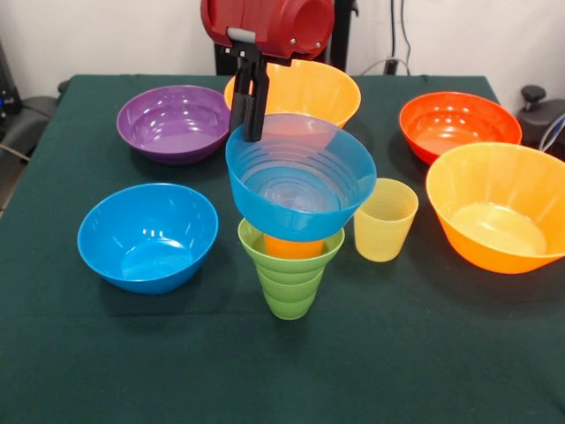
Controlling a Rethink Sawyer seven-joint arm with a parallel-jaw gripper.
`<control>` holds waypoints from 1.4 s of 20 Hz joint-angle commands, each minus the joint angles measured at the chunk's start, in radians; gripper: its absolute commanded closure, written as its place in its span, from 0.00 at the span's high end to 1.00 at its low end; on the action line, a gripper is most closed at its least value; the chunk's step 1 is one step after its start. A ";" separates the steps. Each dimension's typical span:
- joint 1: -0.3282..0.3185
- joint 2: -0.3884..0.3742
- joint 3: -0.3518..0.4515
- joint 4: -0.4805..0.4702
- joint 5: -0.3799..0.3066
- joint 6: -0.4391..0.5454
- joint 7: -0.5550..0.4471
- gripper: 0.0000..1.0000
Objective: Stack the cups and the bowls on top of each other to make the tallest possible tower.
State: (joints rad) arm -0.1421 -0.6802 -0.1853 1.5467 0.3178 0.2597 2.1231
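Tower [291, 256]: nearest me, a green ribbed cup [290, 281] with an orange cup [294, 246] nested inside; I'd call the base narrow.
Held bowl: the translucent blue bowl [300, 177] sits tilted on the orange cup; I fear letting go now slides it off or topples the column onto the pale yellow cup [384, 219] just beside.
Gripper [250, 97]: fingers pinch that bowl's far rim, clamped.
Arm: drops from above, near vertical, before the far orange bowl [305, 90].
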 commanded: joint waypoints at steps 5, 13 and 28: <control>0.006 0.015 0.076 0.122 -0.021 -0.068 0.146 0.00; 0.004 0.015 0.083 0.144 -0.025 -0.099 0.142 0.00; -0.006 0.023 0.106 0.167 -0.027 -0.162 0.146 0.00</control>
State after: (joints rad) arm -0.1423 -0.6919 -0.1846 1.6321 0.3176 0.1406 2.1231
